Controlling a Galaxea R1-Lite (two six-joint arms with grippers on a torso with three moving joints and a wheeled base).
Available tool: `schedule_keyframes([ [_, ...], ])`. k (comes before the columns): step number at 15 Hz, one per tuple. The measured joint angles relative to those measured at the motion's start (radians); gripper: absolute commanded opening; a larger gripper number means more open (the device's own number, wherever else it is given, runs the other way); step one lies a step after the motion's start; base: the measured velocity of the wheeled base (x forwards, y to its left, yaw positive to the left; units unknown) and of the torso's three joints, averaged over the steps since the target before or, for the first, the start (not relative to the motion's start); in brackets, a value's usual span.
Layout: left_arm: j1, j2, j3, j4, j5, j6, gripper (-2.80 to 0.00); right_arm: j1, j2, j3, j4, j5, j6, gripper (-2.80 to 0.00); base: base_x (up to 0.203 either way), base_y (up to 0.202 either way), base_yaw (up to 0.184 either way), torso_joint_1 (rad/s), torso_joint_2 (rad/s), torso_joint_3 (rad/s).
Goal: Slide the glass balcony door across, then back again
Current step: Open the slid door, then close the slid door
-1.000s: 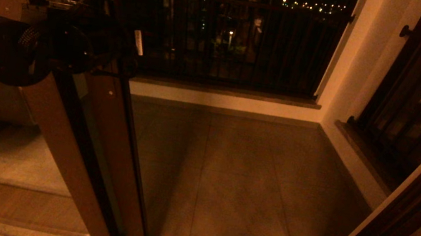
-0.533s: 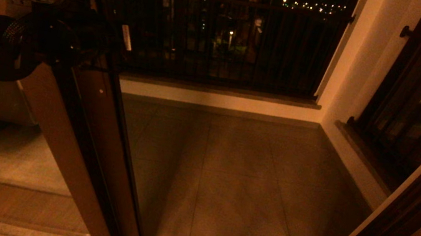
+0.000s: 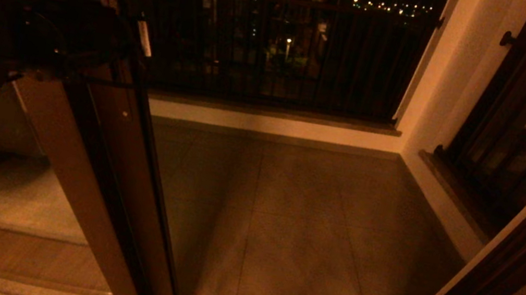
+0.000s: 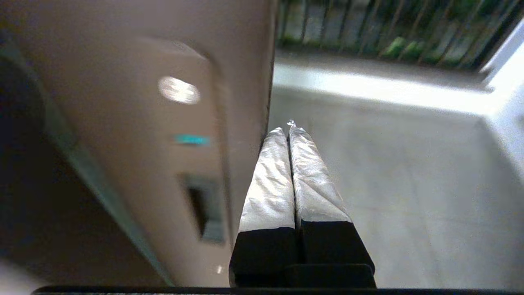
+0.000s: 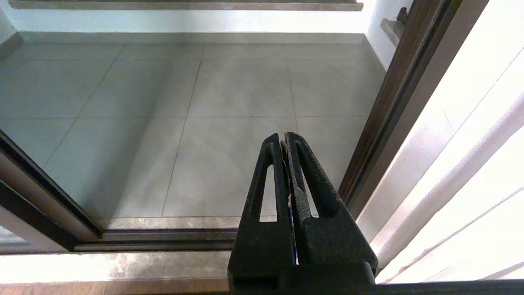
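Observation:
The glass balcony door (image 3: 97,158) stands at the left, its dark brown upright edge slanting down to the floor track. In the left wrist view that edge (image 4: 241,61) carries a slim handle plate (image 4: 196,164) with a bright screw (image 4: 179,90) and a dark slot. My left gripper (image 3: 144,39) is high at the upper left. It is shut, with its foil-wrapped fingers (image 4: 286,130) lying right along the door's outer edge and nothing between them. My right gripper (image 5: 284,137) hangs shut and empty over the tiled floor near the right jamb. It is out of the head view.
The doorway opens onto a tiled balcony floor (image 3: 292,226). A black-barred railing (image 3: 278,49) runs across the back and another (image 3: 523,136) along the right. The dark right door jamb (image 3: 497,269) and the floor track (image 5: 163,239) bound the opening.
My left arm and the door's upright edge have moved to the left together, and the opening onto the balcony has grown wider.

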Motion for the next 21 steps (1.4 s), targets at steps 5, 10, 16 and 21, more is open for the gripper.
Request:
schedule_keyframes([
  [5,-0.046,-0.240,0.184,0.064,-0.028,0.003,-2.80,0.000,0.000,0.000,0.000,0.000,0.000,-2.80,0.000,0.000,0.000,0.000,0.00,0.000],
  [10,0.004,-0.368,0.148,0.485,-0.184,-0.015,-2.80,0.000,0.000,0.000,0.000,0.000,0.000,-2.80,0.000,0.000,0.000,0.000,0.00,0.000],
  [16,0.044,-0.265,-0.125,0.725,-0.270,-0.154,0.00,0.000,0.000,0.000,0.000,-0.001,0.000,-2.80,0.000,0.000,0.000,0.000,0.00,0.000],
  [21,0.044,-0.181,-0.160,0.673,-0.334,-0.156,0.00,0.000,0.000,0.000,0.000,0.000,0.000,-2.80,0.000,0.000,0.000,0.000,0.00,0.000],
])
